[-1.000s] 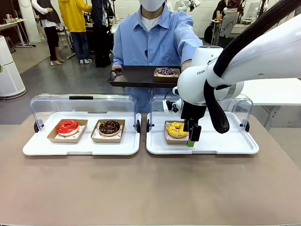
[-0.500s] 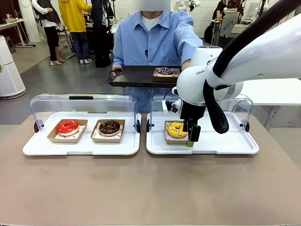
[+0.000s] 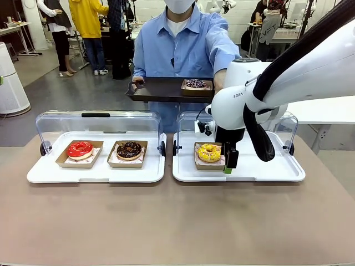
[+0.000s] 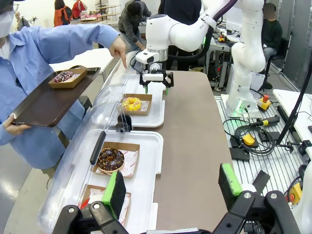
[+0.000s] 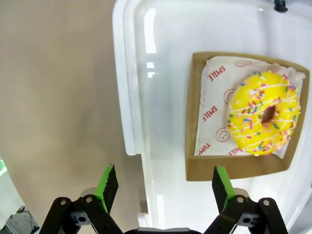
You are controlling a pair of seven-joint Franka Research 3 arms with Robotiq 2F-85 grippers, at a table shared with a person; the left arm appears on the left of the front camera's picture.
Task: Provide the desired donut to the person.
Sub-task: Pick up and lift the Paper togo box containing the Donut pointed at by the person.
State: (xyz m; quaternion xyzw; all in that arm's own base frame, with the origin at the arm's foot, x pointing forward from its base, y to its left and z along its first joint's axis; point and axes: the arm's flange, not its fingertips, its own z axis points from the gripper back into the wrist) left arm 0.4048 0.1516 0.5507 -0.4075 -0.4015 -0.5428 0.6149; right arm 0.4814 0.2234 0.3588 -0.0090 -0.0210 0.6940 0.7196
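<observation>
Now the right gripper (image 3: 229, 162) hovers, jaws spread wide, over the near edge of the white tray (image 3: 266, 167), just beside the yellow donut (image 3: 208, 151). Better to centre on its cardboard box (image 5: 191, 97) before pinching, sparing the icing.

donuts (image 3: 79, 148) (image 3: 129, 149) (image 3: 208, 151) (image 3: 195, 83): 4 | paper boats (image 3: 62, 162) (image 3: 112, 160) (image 3: 197, 159) (image 3: 188, 92): 4 | white trays (image 3: 94, 174) (image 3: 266, 172): 2 | dark tray (image 3: 158, 88): 1 | person (image 3: 183, 44): 1

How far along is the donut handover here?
Still under way: one boxed donut sits on the dark tray held by the person. In hand: the right claw hangs open beside the yellow donut, gripping nothing. Left: grasp its box and deliver it.
</observation>
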